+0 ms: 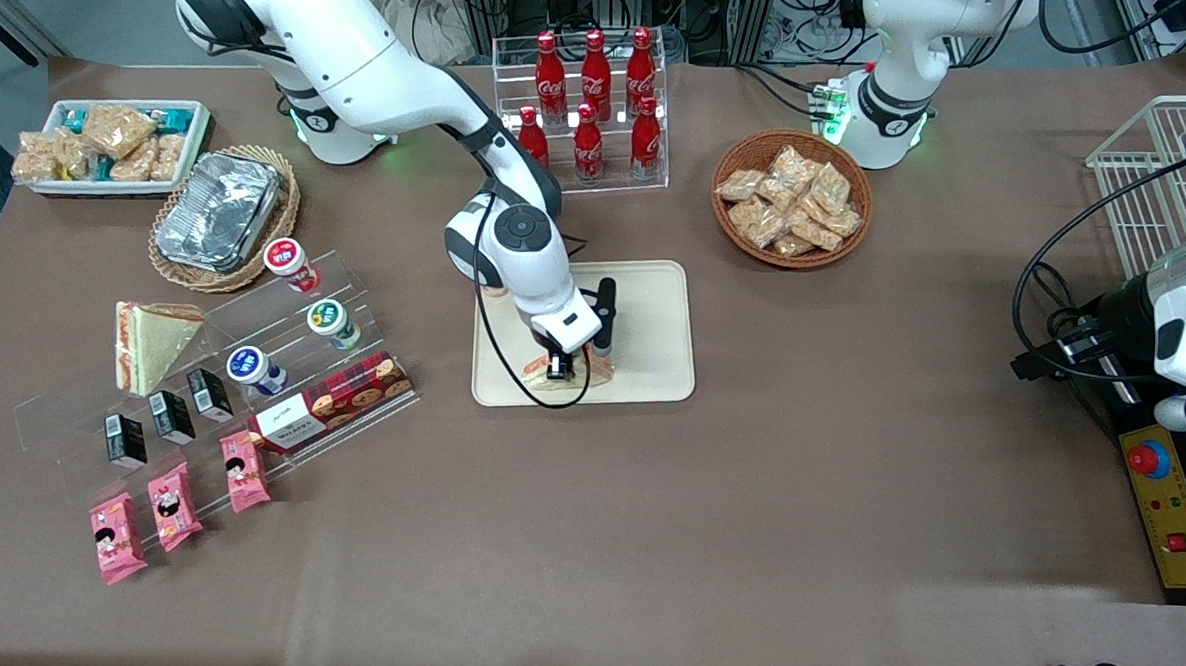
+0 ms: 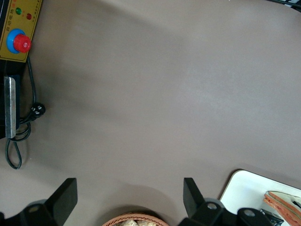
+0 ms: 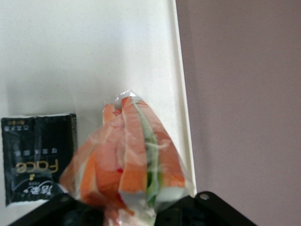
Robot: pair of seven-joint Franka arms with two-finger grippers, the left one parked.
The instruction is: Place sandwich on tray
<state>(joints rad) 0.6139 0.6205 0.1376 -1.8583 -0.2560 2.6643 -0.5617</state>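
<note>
The sandwich is a clear-wrapped wedge with orange filling and a green stripe. It sits between my right gripper's fingers, which press on it from both sides. In the front view the gripper is low over the cream tray, at the tray's edge nearest the camera, and the sandwich shows partly under it. Whether the sandwich touches the tray I cannot tell. The left wrist view shows the tray's corner and the sandwich.
A black packet lies on the tray beside the sandwich. A second wrapped wedge rests on an acrylic stand toward the working arm's end. A rack of red bottles and a snack basket stand farther from the camera than the tray.
</note>
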